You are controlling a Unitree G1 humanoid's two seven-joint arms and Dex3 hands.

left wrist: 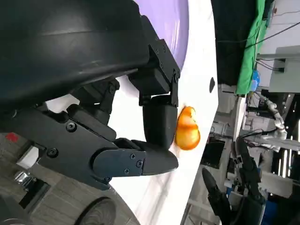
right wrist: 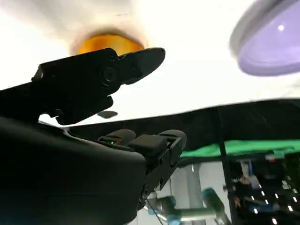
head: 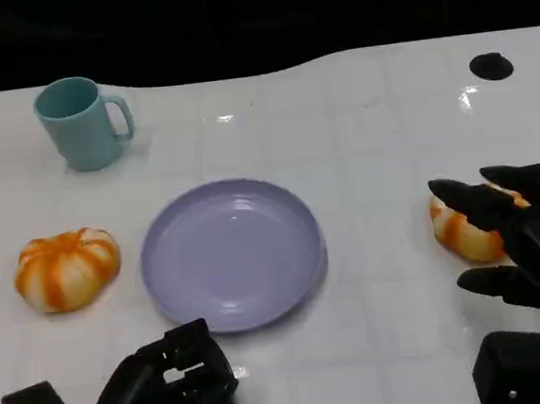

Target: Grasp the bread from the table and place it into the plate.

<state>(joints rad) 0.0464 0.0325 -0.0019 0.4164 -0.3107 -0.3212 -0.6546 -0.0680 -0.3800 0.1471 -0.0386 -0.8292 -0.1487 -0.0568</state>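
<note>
Surface: I am looking down at a white tabletop [head: 361, 156].
Right hand [head: 519, 237]: I am seeing it spread above the right-side bread [head: 464, 232], not yet gripping.
Left hand [head: 173, 385]: curled, holding nothing.
Plate [head: 232, 253]: sitting mid-table, well apart from that bread.
Second bread [head: 66, 267]: lying left of the plate.

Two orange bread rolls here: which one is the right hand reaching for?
The roll right of the plate, under the right hand; the other roll lies left, untouched.

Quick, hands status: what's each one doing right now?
Left hand: fingers curled in, holding nothing, near the plate.
Right hand: open, fingers spread above the bread, not yet closed on it.
</note>
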